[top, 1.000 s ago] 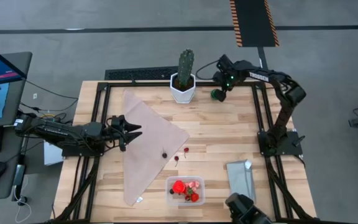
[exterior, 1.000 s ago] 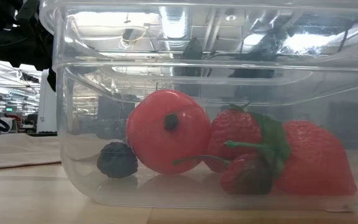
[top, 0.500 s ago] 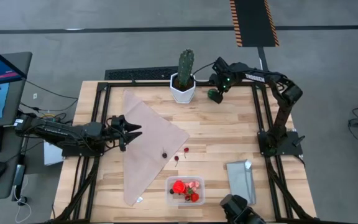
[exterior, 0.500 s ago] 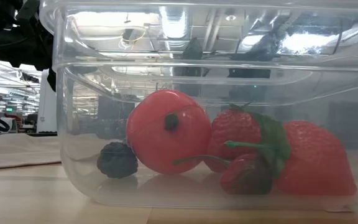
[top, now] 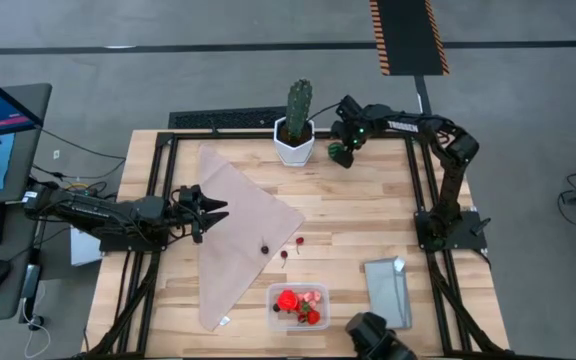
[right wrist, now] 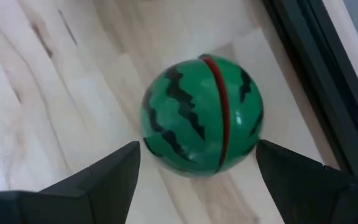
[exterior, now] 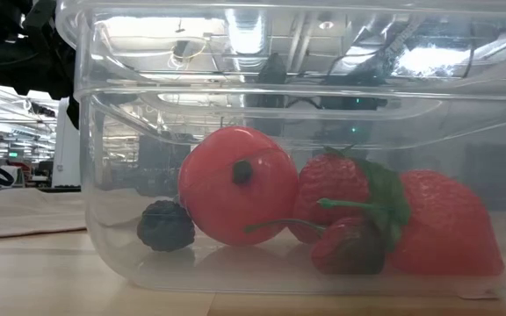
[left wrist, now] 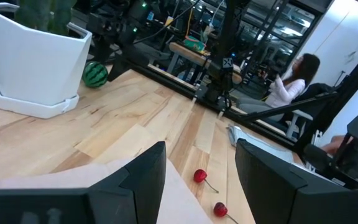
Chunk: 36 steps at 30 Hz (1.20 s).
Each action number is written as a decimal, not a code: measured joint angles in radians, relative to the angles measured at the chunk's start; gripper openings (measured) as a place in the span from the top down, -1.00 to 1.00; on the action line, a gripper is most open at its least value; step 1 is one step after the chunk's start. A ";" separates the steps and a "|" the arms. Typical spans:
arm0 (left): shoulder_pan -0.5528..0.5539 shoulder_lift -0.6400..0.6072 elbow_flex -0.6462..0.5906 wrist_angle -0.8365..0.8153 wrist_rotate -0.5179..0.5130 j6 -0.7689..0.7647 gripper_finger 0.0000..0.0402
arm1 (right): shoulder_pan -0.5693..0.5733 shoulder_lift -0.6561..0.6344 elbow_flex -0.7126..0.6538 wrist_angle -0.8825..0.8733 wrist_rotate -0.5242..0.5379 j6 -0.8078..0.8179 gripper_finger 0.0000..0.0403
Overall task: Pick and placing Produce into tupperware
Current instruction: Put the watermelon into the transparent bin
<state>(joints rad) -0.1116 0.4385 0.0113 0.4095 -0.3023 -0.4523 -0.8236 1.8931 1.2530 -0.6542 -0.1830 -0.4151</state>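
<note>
High view: right arm closing in on the watermelon ball at the far edge!

Across the table (top: 348, 215) the beige cloth (top: 238, 225) lies left of centre, with the cactus pot (top: 296, 140) at the far side. The tupperware (top: 299, 306) sits at the near edge, already holding strawberries and a red tomato (exterior: 235, 184). Right hand (top: 342, 150) has slid leftward toward the pot and now hangs over the green striped ball (right wrist: 199, 115), fingers spread either side, not yet pinching. Left hand (top: 211, 211) waits over the cloth, part-open and empty. Two cherries (top: 290, 248) remain loose.
</note>
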 joint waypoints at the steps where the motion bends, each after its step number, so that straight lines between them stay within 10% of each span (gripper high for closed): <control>1: 0.000 0.000 0.000 0.000 0.000 0.000 0.09 | 0.004 0.000 0.000 0.004 0.000 -0.003 -0.69; 28: 0.000 0.000 0.000 -0.002 0.002 0.000 0.09 | 0.050 0.011 0.000 -0.010 -0.038 0.022 -0.18; 36: 0.000 0.000 0.000 -0.028 0.008 -0.013 0.09 | 0.032 0.001 0.000 -0.153 -0.198 0.033 -0.08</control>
<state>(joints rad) -0.1116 0.4385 0.0111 0.3816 -0.2947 -0.4654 -0.7913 1.8946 1.2526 -0.8070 -0.3811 -0.3817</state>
